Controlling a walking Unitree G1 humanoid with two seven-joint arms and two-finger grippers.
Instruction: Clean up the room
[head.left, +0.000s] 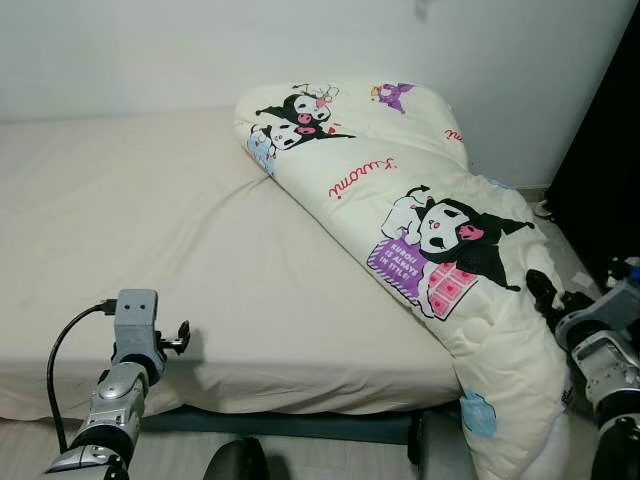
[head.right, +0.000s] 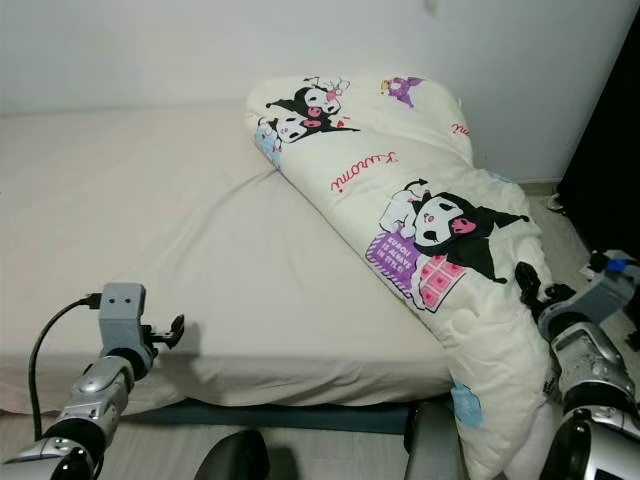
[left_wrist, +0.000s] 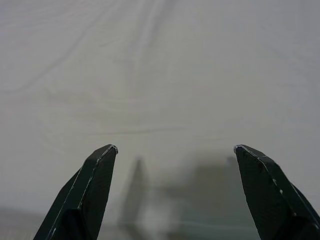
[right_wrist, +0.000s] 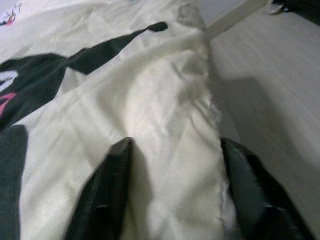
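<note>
Comforter (head.left: 400, 230) folded long, lying diagonally from the bed's (head.left: 150, 230) far edge to its near right corner; lower end drapes off, cut by the frame. Print reads "Kuromi". Right gripper (right_wrist: 172, 165) jaws apart, straddling the hanging edge. Left gripper (left_wrist: 175, 170) jaws apart over bare sheet at near edge.

Ahead of my left gripper (left_wrist: 175, 150) I see the bed sheet (head.left: 150, 220): matt cream cloth, faintly creased. Under my right gripper (right_wrist: 172, 145), the comforter (head.left: 420, 230) looks soft, quilted, printed fabric. Beside it the floor (right_wrist: 280, 80) appears smooth pale wood.
</note>
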